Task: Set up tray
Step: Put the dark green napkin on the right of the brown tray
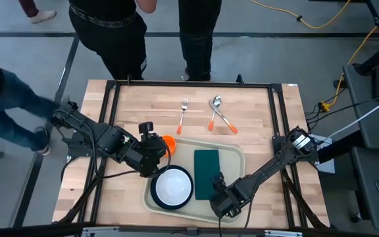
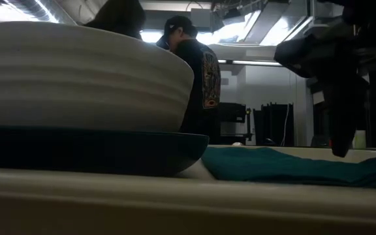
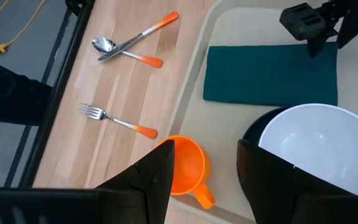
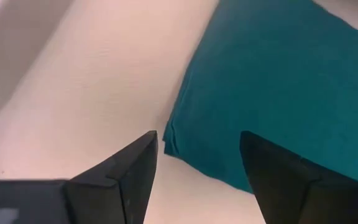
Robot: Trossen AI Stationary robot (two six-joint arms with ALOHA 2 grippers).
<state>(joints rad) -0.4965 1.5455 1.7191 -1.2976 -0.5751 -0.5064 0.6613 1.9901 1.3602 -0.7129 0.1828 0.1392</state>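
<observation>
tray (image 1: 232, 157) sits mid-table, near edge, already holding plate (image 1: 155, 197), white bowl (image 1: 172, 186) and green napkin (image 1: 206, 172). right gripper (image 1: 218, 195) hovers wide and empty over the napkin's near corner; left gripper (image 1: 155, 157) stands parted, empty, by the orange cup (image 1: 168, 142). step in hand looks like napkin placement; next likely calls for fetching the cutlery (image 1: 215, 103).
</observation>
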